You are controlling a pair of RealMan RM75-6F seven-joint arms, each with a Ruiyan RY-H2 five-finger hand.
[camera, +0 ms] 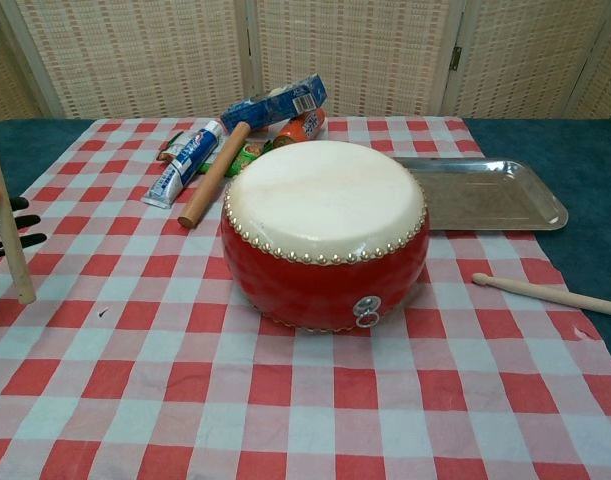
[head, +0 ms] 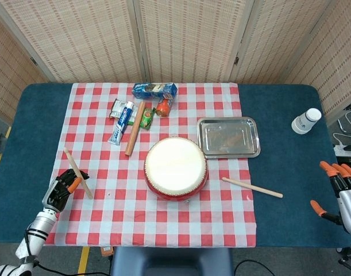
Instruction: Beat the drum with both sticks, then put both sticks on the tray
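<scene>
The red drum [head: 176,168] [camera: 325,232] with its cream skin stands mid-table on the checked cloth. My left hand [head: 60,188] [camera: 7,224], at the cloth's left edge, grips one wooden stick [head: 78,172] [camera: 7,235] lifted off the cloth and standing nearly upright. The second stick [head: 252,187] [camera: 548,294] lies on the cloth right of the drum. The silver tray [head: 205,146] [camera: 540,205] sits behind and right of the drum with nothing in it. My right hand [head: 343,192] hangs at the far right edge, fingers apart, holding nothing, well away from that stick.
Behind the drum lie a rolling pin [head: 135,127], a toothpaste tube [head: 121,122], a blue box [head: 155,89], and small orange and green packets [head: 155,112]. A white bottle [head: 306,121] stands on the blue table at the far right.
</scene>
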